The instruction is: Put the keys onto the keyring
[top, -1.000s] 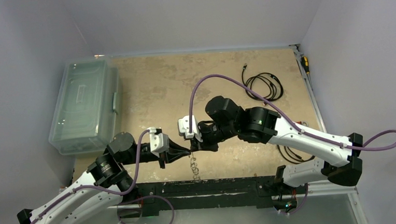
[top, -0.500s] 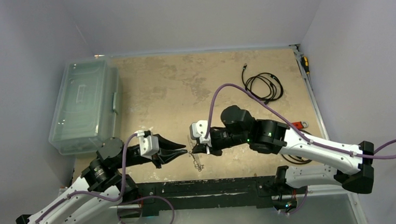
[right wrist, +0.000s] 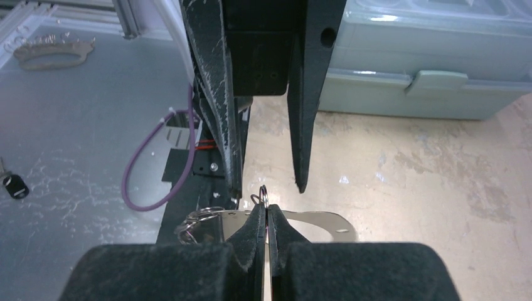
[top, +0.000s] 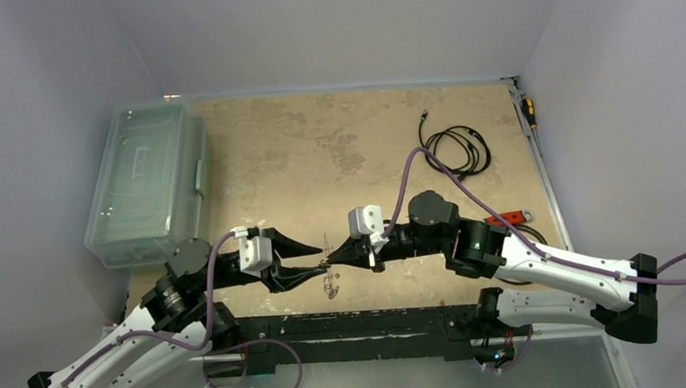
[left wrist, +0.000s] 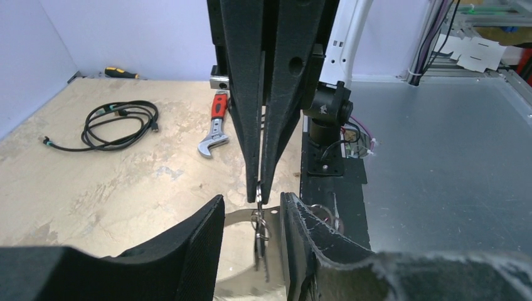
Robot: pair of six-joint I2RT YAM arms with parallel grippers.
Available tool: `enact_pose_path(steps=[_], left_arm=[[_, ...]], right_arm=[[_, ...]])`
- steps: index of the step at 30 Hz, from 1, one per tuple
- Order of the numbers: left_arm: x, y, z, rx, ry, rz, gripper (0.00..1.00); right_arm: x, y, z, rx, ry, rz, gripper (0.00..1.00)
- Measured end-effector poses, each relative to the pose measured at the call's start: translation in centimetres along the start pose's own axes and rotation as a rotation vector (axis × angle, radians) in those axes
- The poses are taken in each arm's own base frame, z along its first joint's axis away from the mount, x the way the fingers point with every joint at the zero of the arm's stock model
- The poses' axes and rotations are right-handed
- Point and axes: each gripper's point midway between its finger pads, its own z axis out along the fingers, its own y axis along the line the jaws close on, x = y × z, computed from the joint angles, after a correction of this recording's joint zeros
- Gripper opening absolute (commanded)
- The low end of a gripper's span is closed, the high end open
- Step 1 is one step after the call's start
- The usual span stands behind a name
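My right gripper clenched on flat silvery metal keyring; left gripper released; tiny black-headed key well apart, threading unfinished.

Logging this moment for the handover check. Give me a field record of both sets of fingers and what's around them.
left fingers: open, flanking the small ring
right fingers: shut on the small ring
keyring: silvery plate at the fingertips; lifted off the table
wrench: lying on the table beside the right arm
black cable: coiled at the table's far right
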Motion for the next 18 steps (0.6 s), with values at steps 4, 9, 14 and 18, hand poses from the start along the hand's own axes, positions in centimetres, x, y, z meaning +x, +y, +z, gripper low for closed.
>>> enact_pose_path(steps=[4, 9, 14, 18], left_arm=[[0.0, -0.2, 0.0, 0.011, -0.002, -0.005, 0.37], [-0.2, -0.3, 0.0, 0.015, -0.007, -0.004, 0.35], [-0.2, -0.3, 0.0, 0.015, -0.009, -0.003, 0.34], [-0.3, -0.2, 0.2, 0.017, -0.010, -0.003, 0.31]], right_arm=[[-0.7, -0.1, 0.1, 0.008, -0.047, 0.000, 0.00], [-0.9, 0.0, 0.0, 0.012, -0.077, 0.007, 0.00], [-0.9, 0.0, 0.1, 0.013, -0.086, 0.021, 0.00], [-1.2, 0.0, 0.1, 0.014, -0.098, 0.026, 0.00]])
